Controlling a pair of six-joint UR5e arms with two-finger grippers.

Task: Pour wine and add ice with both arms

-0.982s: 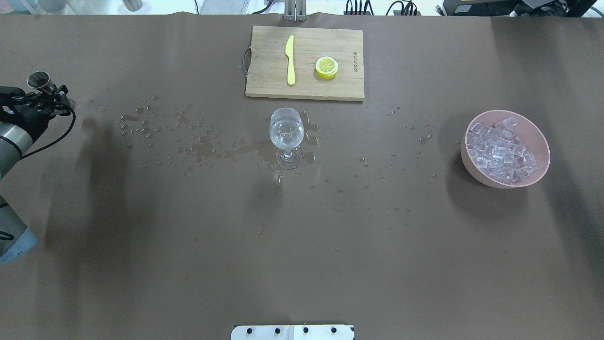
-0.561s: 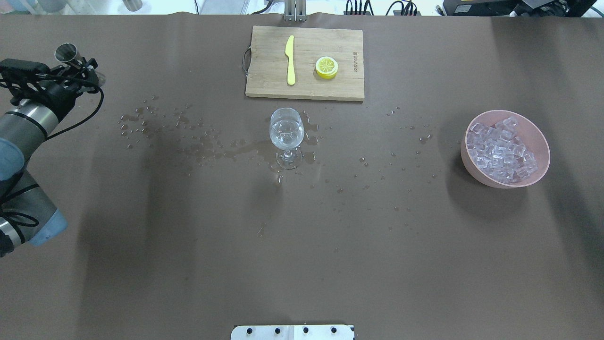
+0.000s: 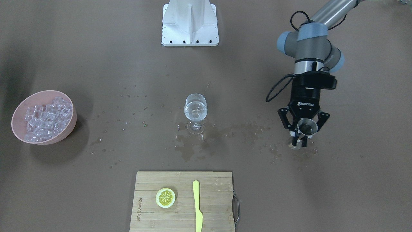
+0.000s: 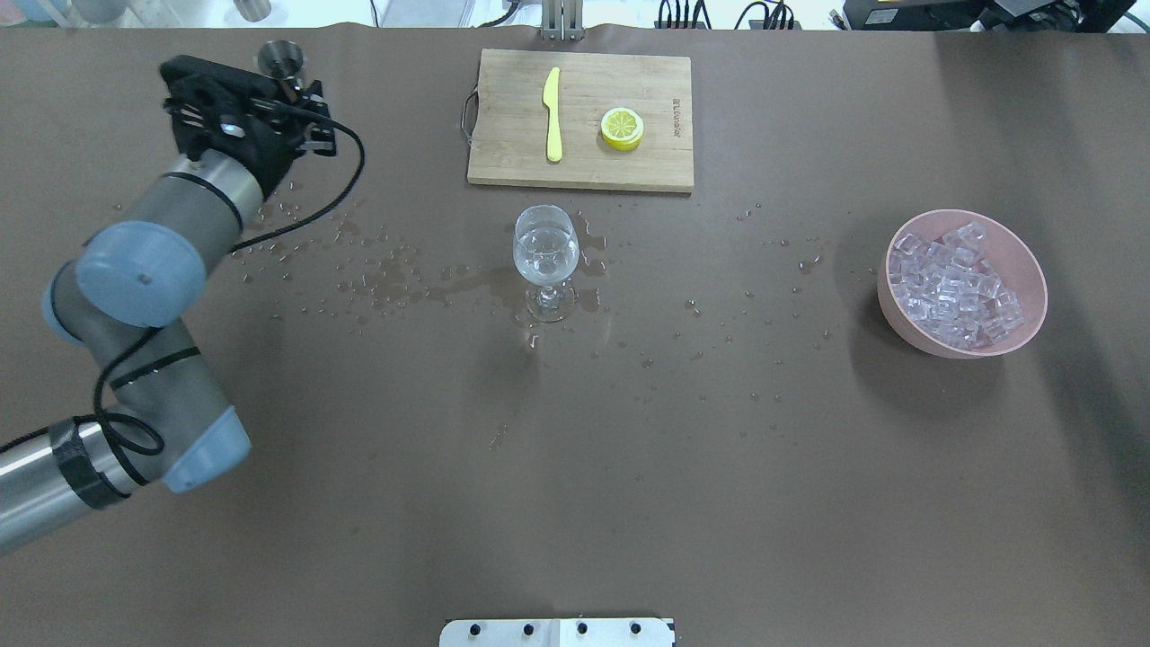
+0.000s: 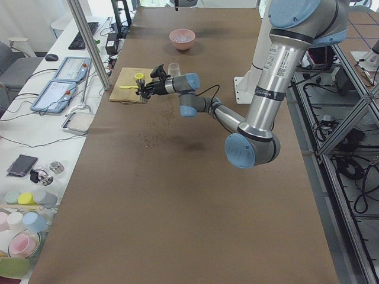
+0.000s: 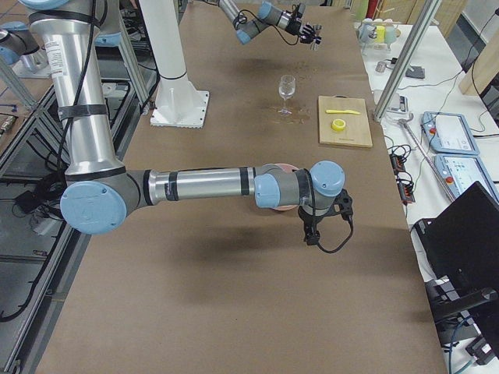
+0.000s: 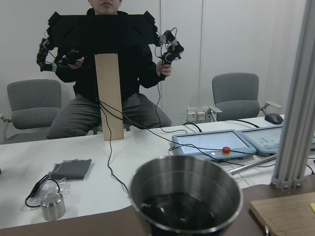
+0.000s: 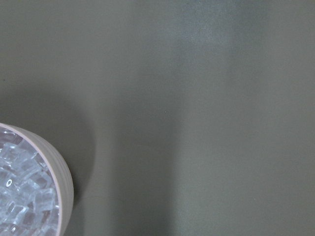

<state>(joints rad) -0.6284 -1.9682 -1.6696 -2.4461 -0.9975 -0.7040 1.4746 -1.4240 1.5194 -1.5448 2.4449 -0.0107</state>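
Observation:
My left gripper (image 4: 289, 94) is shut on a small steel cup (image 4: 281, 57) and holds it upright above the table's far left part. It also shows in the front-facing view (image 3: 303, 132). The cup's inside (image 7: 186, 209) looks dark with wet glints. A wine glass (image 4: 545, 252) stands mid-table, well to the cup's right, with clear liquid (image 3: 194, 113) in it. A pink bowl (image 4: 1027, 261) of ice cubes (image 4: 952, 288) sits far right. My right gripper (image 6: 312, 234) hangs near the bowl (image 8: 61, 189); I cannot tell whether it is open or shut.
A wooden cutting board (image 4: 611, 162) at the table's far middle holds a yellow knife (image 4: 552, 112) and a lemon slice (image 4: 622, 128). Spilled drops (image 4: 359, 270) spread left of the glass, a few to its right. The white robot base (image 3: 190, 22) stands at the near edge.
My left arm has swung in from the table's left edge, carrying the steel cup farther and to the right. The glass and bowl have not moved.

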